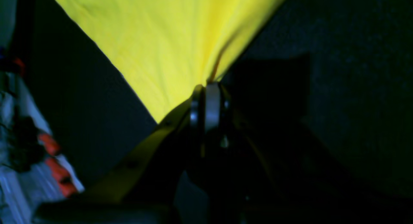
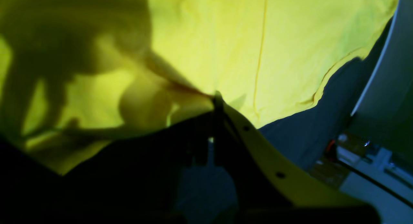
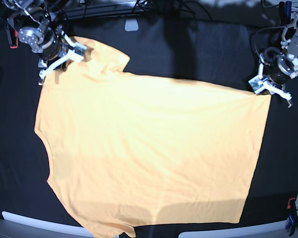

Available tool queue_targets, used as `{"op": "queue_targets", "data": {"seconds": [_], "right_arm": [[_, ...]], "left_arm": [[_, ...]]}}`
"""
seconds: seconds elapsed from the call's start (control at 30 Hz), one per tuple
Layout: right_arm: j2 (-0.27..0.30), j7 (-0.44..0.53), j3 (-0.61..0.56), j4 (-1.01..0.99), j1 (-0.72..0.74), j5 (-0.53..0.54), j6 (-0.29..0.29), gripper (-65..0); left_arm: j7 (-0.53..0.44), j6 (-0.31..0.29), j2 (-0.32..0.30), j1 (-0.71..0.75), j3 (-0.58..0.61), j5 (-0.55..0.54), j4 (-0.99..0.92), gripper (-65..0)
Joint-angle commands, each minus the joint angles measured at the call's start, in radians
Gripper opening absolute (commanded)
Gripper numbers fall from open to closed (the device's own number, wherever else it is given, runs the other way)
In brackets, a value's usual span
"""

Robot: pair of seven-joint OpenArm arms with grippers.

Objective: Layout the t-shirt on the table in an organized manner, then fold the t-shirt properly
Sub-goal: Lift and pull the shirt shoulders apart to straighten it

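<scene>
The black-covered worktop (image 3: 188, 49) fills nearly the whole overhead view, and most of it lies under the t-shirt (image 3: 149, 153). The shirt is spread flat and open, a plain orange-yellow sheet reaching from one pincer across to the other, with only soft wrinkles in it. Its straight hem edge runs down from the left pincer (image 3: 260, 85) toward the near edge of the worktop, and a sleeve pokes out just beside the right pincer (image 3: 75, 53) at the far corner.

The left pincer (image 1: 206, 88) is clenched on the hem corner of the shirt. From its own camera the cloth fans away from the closed tips in a taut wedge, with bare black cloth on both sides of it.

The right pincer (image 2: 216, 100) is clamped tight on a pinch of fabric at the shoulder, close to the sleeve. Its camera shows a ridge of cloth drawn up into the tips, a seam running away beyond them, and the neckline's curved edge off to one side.

A small red clamp (image 3: 290, 203) sits on the worktop edge, well away from the left pincer, past the shirt's lower hem corner.
</scene>
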Motion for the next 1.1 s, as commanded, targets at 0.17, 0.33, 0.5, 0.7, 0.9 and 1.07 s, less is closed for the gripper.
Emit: {"op": "queue_targets", "data": {"seconds": [0.17,0.33,0.5,0.7,0.9,1.07], "right_arm": [[0.035,-0.030,0.117,0.113,-0.160,-0.002,-0.041,-65.0],[0.035,-0.030,0.242,0.195,-0.333,-0.002,-0.043,-65.0],[0.033,-0.032,0.329,0.258,-0.502,-0.002,-0.050,-65.0],[-0.010,-0.032,0.387,0.292,-0.639,-0.011,-0.086,-65.0],[-0.027,-0.034,0.393,0.293,-0.716,-0.062,-0.109,-65.0],[-0.027,-0.033,0.404,0.293,-0.705,-0.062,-0.172,-65.0]], "left_arm": [[0.119,-0.002,-0.124,0.050,-0.005,-0.150,0.111,-65.0],[0.185,0.066,-0.158,0.182,-0.007,-0.149,0.238,-65.0],[0.237,0.114,-0.164,0.289,-0.009,-0.104,0.301,-65.0],[0.270,0.166,-0.163,0.428,-0.009,-0.053,0.366,-65.0],[0.309,0.224,-0.164,0.546,-0.013,0.046,0.427,-65.0],[0.294,0.224,-0.163,0.581,-0.065,0.042,0.455,-65.0]]}}
